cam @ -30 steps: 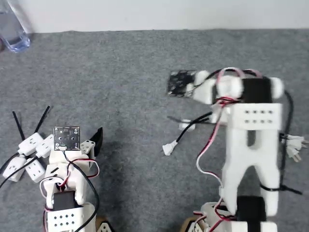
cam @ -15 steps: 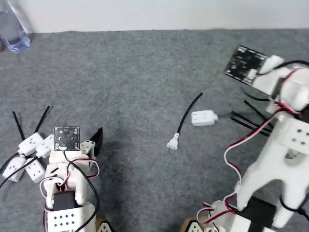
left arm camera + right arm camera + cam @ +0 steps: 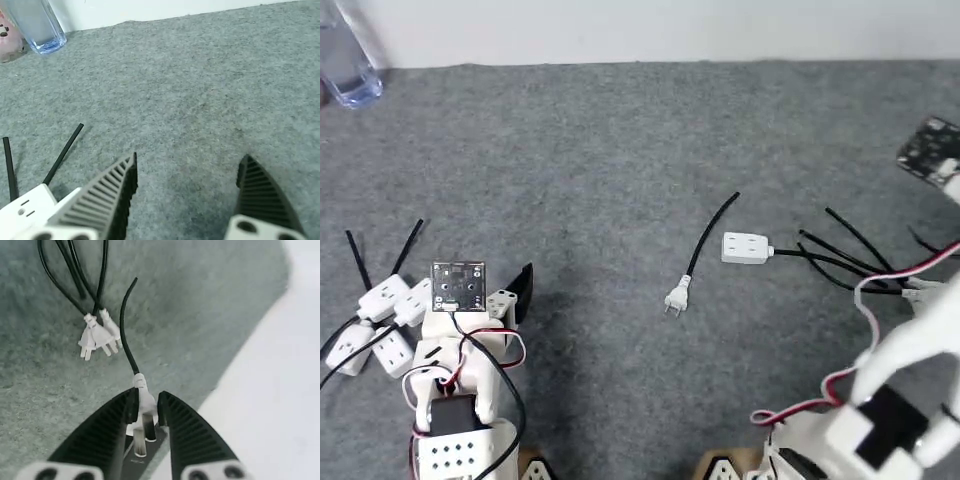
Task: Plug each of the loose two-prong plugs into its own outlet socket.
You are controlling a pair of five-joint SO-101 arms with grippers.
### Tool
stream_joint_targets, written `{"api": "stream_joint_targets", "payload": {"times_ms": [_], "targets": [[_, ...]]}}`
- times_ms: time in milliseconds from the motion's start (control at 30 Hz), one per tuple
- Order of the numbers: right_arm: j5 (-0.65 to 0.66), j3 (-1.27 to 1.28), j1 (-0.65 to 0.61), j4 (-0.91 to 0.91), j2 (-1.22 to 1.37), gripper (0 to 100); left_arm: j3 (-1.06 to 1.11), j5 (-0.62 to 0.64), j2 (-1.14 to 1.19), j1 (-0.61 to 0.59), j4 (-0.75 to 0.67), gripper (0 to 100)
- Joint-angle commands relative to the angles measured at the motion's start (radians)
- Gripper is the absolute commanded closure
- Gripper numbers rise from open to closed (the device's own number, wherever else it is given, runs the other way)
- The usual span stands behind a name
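Note:
A white outlet socket [image 3: 745, 248] lies on the carpet right of centre, its black cord running right. A loose white two-prong plug [image 3: 677, 297] lies left of it on a short black cord. Several more white sockets [image 3: 378, 318] are bunched beside the left arm [image 3: 455, 400]; one socket [image 3: 22, 212] shows by my left gripper [image 3: 186, 167], which hangs open over bare carpet. My right gripper [image 3: 147, 396] is shut on a white plug [image 3: 142, 407], prongs pointing back at the camera. Three further plugs [image 3: 99, 335] lie beyond it on the carpet.
A clear glass [image 3: 345, 60] stands at the far left corner by the white wall. The right arm [image 3: 900, 370] leans out over the carpet's right edge, where a tangle of black cords [image 3: 840, 255] lies. White floor [image 3: 270, 390] borders the carpet.
The right arm has swung from over the middle to the right edge, uncovering the socket and the loose plug, which ended slightly further right. The left arm has kept still.

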Motion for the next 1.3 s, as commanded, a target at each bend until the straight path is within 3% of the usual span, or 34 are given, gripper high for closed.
{"api": "stream_joint_targets", "payload": {"times_ms": [0,500,1067,1267], "targets": [[0.011,0.008,0.028,-0.096,0.07,99.1,-0.005,-0.006,-0.015,0.011,-0.012,70],[-0.11,0.005,-0.173,-0.068,0.088,99.1,-0.002,-0.006,-0.015,0.012,-0.015,70],[-0.11,0.011,-0.228,0.018,-0.071,99.1,-0.002,-0.006,-0.012,0.026,-0.009,70],[-0.135,0.11,-0.139,-0.105,0.065,99.1,-0.004,-0.006,-0.015,0.031,0.009,70]]}}
